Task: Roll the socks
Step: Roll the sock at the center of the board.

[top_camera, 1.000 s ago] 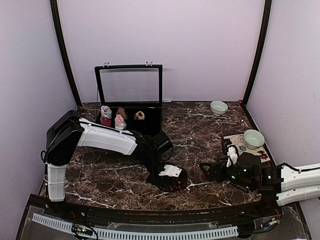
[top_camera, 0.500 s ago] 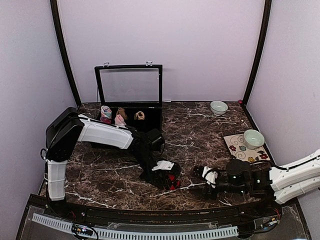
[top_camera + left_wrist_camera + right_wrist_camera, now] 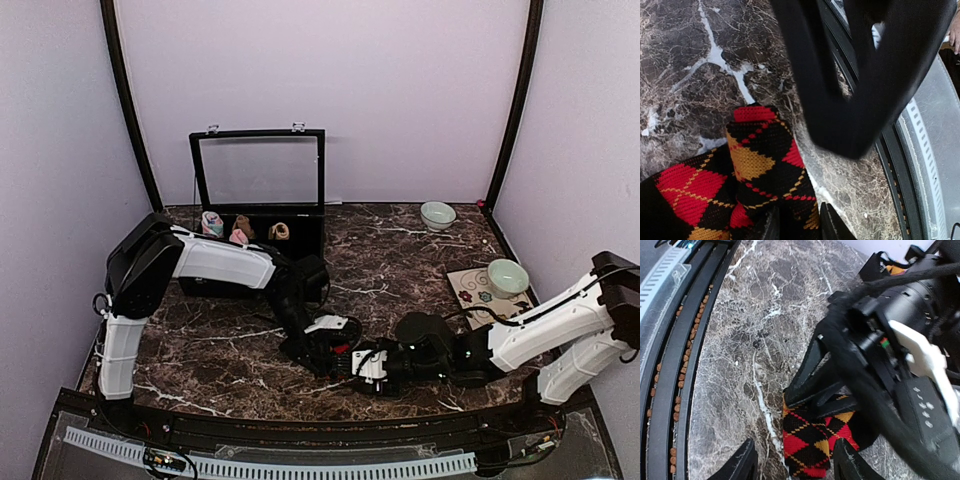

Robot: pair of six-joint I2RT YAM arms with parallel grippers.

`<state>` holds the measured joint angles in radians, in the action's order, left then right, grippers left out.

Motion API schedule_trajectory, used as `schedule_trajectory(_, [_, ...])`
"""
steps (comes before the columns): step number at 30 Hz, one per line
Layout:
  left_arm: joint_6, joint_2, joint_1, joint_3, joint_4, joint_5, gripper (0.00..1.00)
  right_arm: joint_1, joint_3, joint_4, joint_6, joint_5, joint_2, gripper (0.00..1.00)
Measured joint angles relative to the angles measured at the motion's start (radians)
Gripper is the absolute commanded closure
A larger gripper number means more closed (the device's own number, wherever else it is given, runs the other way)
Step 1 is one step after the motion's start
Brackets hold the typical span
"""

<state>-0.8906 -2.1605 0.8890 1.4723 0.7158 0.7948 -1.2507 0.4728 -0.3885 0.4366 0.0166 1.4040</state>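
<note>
Left gripper (image 3: 800, 226): I read its fingers (image 3: 829, 226) as clamped on the argyle sock (image 3: 757, 165), one tip against each side of the bunched black, red and orange knit; the folded end projects beyond the tips.

Right gripper (image 3: 795, 462): its fingers (image 3: 742, 462) stand apart and straddle that same folded end; bare marble shows between one finger and the knit; the other finger sits just beside it, and I cannot tell whether it touches.

The two grippers face each other over the sock.

Sock location: on the marble table (image 3: 400, 250), in front of the black case (image 3: 258, 133) and to its right, near the table's front edge.

Inside the case: small sock rolls (image 3: 212, 222); right of the case: a pale bowl (image 3: 437, 214) by the back wall; in front of that, a second bowl (image 3: 507, 277) on a floral mat (image 3: 470, 295).
</note>
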Motion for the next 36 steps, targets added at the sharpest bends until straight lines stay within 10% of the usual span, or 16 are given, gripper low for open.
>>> schedule_trajectory(17, [-0.016, -0.026, -0.006, 0.034, 0.050, 0.020, 0.70, 0.032, 0.072, -0.090, 0.117, 0.021, 0.243, 0.52])
schedule_trajectory(36, [0.032, 0.024, -0.051, 0.019, 0.095, 0.009, 0.58, 0.072, 0.138, -0.105, -0.005, 0.003, 0.342, 0.77])
